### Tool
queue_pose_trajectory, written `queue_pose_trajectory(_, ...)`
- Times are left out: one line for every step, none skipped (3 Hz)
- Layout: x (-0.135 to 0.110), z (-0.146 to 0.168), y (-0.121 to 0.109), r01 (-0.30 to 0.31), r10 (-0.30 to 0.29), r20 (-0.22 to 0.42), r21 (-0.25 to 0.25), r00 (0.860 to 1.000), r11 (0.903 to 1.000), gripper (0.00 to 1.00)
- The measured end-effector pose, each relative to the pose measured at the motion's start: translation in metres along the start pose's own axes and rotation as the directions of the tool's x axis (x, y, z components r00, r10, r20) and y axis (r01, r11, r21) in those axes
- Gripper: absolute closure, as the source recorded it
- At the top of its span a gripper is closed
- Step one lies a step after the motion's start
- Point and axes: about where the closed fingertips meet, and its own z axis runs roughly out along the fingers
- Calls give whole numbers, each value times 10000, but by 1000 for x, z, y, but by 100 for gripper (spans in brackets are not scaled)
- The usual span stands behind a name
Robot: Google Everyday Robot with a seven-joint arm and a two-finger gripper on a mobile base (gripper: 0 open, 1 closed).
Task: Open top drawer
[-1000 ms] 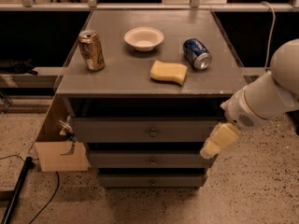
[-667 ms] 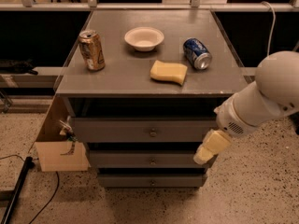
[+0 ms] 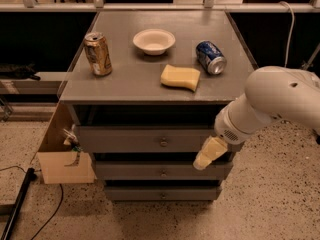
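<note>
Speckled floor (image 3: pixel 280 204), grey cabinet (image 3: pixel 130 79). Top drawer (image 3: pixel 125 140), highest of three, looks shut; knob (image 3: pixel 163 142) untouched. My gripper (image 3: pixel 207 154) low at drawer's right end, off knob; open or closed, cannot tell. Nothing done yet: reach, grasp, pull all left.

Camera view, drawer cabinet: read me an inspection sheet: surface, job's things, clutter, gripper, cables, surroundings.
Surface: grey cabinet top, flat.
Job's things: top drawer looks shut; knob untouched.
Clutter: upright gold can, white bowl, blue can on its side, yellow sponge.
Gripper: gripper in front of the drawer fronts, right of the knob.
Cables: black cable on floor, left; white cable upper right.
Surroundings: cardboard box left of cabinet; speckled floor.
</note>
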Motion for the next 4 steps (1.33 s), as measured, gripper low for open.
queue_pose_trajectory(-9,20,-6,140,-139,-167,62,9998,9999,0)
queue_pose_trajectory(-8,43,-11,276,-272,-477,82,9985,9996,0)
queue_pose_trajectory(20,74,-13,108,-107,-883,13,9960,9999,0)
queue_pose_trajectory(19,72,-13,190,-183,-881,71,9959,9998,0)
